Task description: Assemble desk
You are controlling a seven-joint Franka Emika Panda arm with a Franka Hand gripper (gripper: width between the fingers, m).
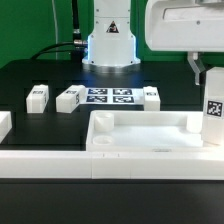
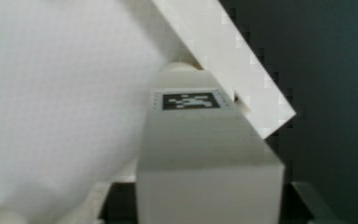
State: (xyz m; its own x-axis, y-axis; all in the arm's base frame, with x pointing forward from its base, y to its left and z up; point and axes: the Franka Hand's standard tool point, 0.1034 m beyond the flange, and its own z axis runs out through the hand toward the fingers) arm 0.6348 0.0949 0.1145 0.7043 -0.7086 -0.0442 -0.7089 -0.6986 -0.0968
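One leg in hand: the gripper [image 1: 206, 74] is clamped on the held leg [image 1: 213, 112], a white square block, with the jaws against two of its sides; in the wrist view the held leg [image 2: 202, 150] fills the gap between the fingers, its tag facing the camera.
Desk slab: the desk slab [image 1: 130, 141] lies flat on the black table [image 1: 40, 72], tray side and corner sockets up; none of its sockets in view has a leg in it, apart from where the held leg stands.
Held leg against slab: upright at the slab's end on the exterior view's right; whether its foot is seated in the socket, resting on it or just clear of it cannot be told.
Loose legs: three, all lying behind the slab; the first loose leg [image 1: 37, 97] and second loose leg [image 1: 68, 99] are beyond its end on the exterior view's left; the third loose leg [image 1: 150, 96] is behind its middle.
Marker board: the marker board [image 1: 108, 97] lies behind the slab, between the second and third loose legs and just beside each.
Rail: the long white rail [image 1: 60, 166] runs along the front of the slab.
Progress, judged: early; no leg is confirmed fitted; the first is being placed; three are left to fetch and fix.
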